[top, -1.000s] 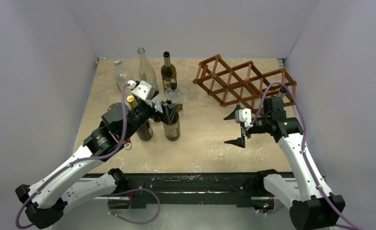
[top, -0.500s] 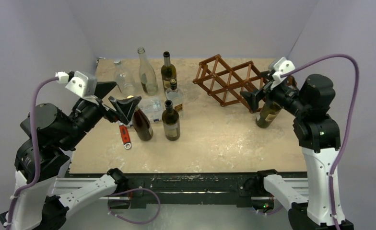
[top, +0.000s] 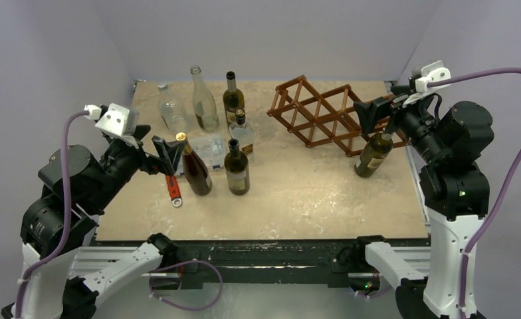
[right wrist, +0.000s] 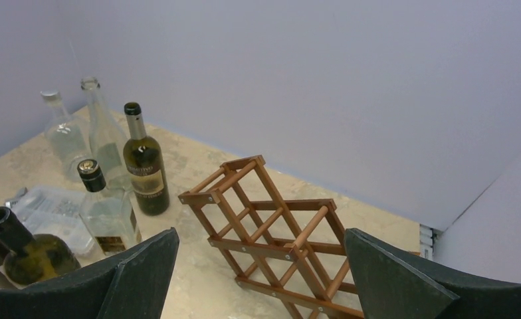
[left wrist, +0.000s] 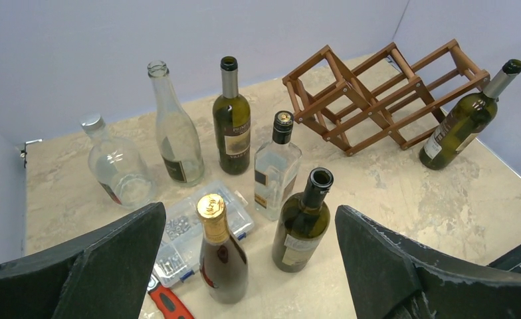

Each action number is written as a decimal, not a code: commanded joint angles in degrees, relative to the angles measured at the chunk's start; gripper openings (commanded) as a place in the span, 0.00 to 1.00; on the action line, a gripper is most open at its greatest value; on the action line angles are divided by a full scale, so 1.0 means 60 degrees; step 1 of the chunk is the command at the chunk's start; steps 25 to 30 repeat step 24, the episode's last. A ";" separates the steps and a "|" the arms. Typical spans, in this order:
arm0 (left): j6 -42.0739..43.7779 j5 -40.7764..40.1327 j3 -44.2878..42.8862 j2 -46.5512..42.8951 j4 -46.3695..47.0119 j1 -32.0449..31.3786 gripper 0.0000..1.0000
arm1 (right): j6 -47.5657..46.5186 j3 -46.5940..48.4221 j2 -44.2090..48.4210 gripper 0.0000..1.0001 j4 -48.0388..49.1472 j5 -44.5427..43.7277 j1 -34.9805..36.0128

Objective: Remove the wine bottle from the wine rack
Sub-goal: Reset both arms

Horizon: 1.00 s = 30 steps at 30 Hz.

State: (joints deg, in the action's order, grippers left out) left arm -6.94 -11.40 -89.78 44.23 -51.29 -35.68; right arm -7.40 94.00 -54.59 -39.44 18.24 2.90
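Note:
The reddish-brown wine rack [top: 324,113] stands at the back right of the table; it also shows in the left wrist view [left wrist: 384,93] and the right wrist view [right wrist: 278,226]. A green wine bottle [top: 374,151] leans tilted at the rack's right end, base on the table, neck up by the rack [left wrist: 460,123]. My right gripper [top: 377,109] is open and empty, raised above the rack's right end, apart from the bottle [right wrist: 261,279]. My left gripper [top: 153,141] is open and empty, raised at the left over the group of bottles [left wrist: 251,266].
Several upright bottles stand left of centre: two clear ones [top: 170,106] [top: 203,100], a dark green one [top: 233,96], a square clear one [top: 242,133], an open green one [top: 236,169], a gold-capped brown one [top: 195,169]. A clear plastic box [top: 210,147] and red-handled tool [top: 173,189] lie beside them.
Both arms have risen and drawn back: the left gripper away from the bottle necks to the left, the right gripper from mid-table up to the rack's right end. The leaning bottle now shows.

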 commanded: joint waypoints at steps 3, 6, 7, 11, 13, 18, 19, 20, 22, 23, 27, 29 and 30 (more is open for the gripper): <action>-0.0365 -0.0203 -0.0404 -0.0474 -0.0379 0.0062 1.00 | 0.0794 0.0470 0.0107 0.99 0.0186 -0.0693 -0.0127; -0.0463 -0.0278 -0.0420 -0.0694 -0.0526 0.0059 1.00 | 0.0786 0.0765 0.0008 0.99 0.0033 -0.0529 -0.0219; -0.0492 -0.0337 -0.0451 -0.0749 -0.0584 0.0058 1.00 | 0.0804 0.0879 -0.0053 0.99 -0.0010 -0.0490 -0.0300; -0.0643 -0.0583 -0.0401 -0.0957 -0.0742 0.0060 1.00 | 0.0781 0.1134 -0.0160 0.99 -0.0174 -0.0172 -0.0455; -0.0672 -0.0653 -0.0349 -0.1023 -0.0786 0.0058 1.00 | 0.0701 0.1183 -0.0121 0.99 -0.0268 -0.0044 -0.0793; -0.0602 -0.0722 -0.0567 -0.0867 -0.0928 0.0066 1.00 | 0.0587 0.1226 -0.0061 0.99 -0.0384 0.0046 -0.1061; -0.0598 -0.0722 -0.0622 -0.0847 -0.0929 0.0063 1.00 | 0.0550 0.1237 -0.0058 0.99 -0.0421 0.0208 -0.1130; -0.0588 -0.0721 -0.0669 -0.0819 -0.0931 0.0059 1.00 | 0.0402 0.1251 -0.0057 0.99 -0.0484 0.0400 -0.1237; -0.0579 -0.0722 -0.0696 -0.0805 -0.0876 0.0058 1.00 | 0.0351 0.1244 -0.0044 0.99 -0.0523 0.0592 -0.1477; -0.0575 -0.0710 -0.0685 -0.0795 -0.0852 0.0064 1.00 | 0.0275 0.1239 -0.0030 0.99 -0.0554 0.0723 -0.1555; -0.0596 -0.0701 -0.0675 -0.0794 -0.0843 0.0059 1.00 | 0.0251 0.1229 -0.0017 0.99 -0.0570 0.0867 -0.1602; -0.0596 -0.0701 -0.0675 -0.0794 -0.0843 0.0059 1.00 | 0.0251 0.1229 -0.0017 0.99 -0.0570 0.0867 -0.1602; -0.0596 -0.0701 -0.0675 -0.0794 -0.0843 0.0059 1.00 | 0.0251 0.1229 -0.0017 0.99 -0.0570 0.0867 -0.1602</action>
